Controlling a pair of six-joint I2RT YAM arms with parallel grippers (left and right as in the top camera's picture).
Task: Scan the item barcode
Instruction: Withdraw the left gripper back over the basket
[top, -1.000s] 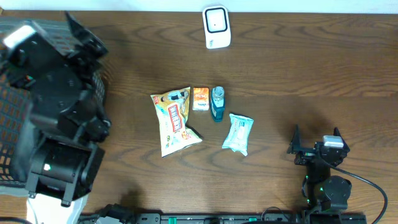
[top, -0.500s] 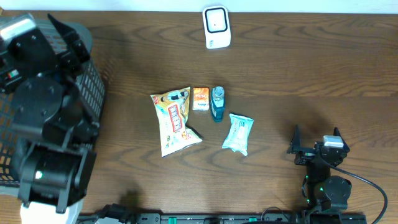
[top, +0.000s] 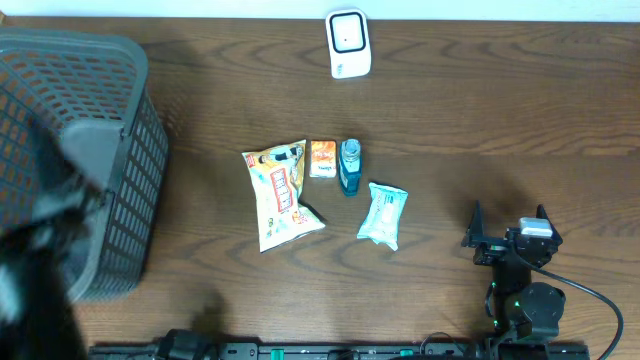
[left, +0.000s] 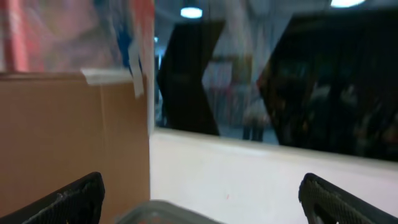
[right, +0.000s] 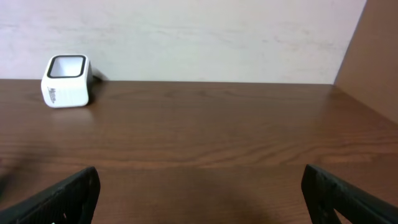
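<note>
So the brown wooden table (top: 450, 120) is taking up basically the whole overhead shot, and a big dark mesh basket (top: 110, 90) is sitting on its left end. The left arm (top: 30, 270) is showing up only as a dark smear over the basket's near corner, way too blurry to read. Its wrist camera is pointing off into a room, with a brown cardboard box (left: 62, 137) and a white ledge (left: 261, 174) filling the frame. The left gripper (left: 199, 202) is hanging released, its fingertips poking in at the two bottom corners with nothing between them. The stuff to scan is all lying in a loose bunch mid-table, and neither arm is touching any of it. A yellow-and-white snack bag (top: 280, 195) is lying flat on the left of the bunch. The right gripper (top: 510, 232) is sitting low at the near right of the table, well apart from the bunch, spread wide and gripping nothing. A pale blue wipes pack (top: 383, 214) is lying on the right of the bunch, a bit nearer the robot. The white scanner (top: 348, 43) is standing at the far edge, well apart from everything. A teal bottle (top: 349, 166) is lying between bag and wipes, and a small orange box (top: 322, 158) is sitting just beside it on the left.
</note>
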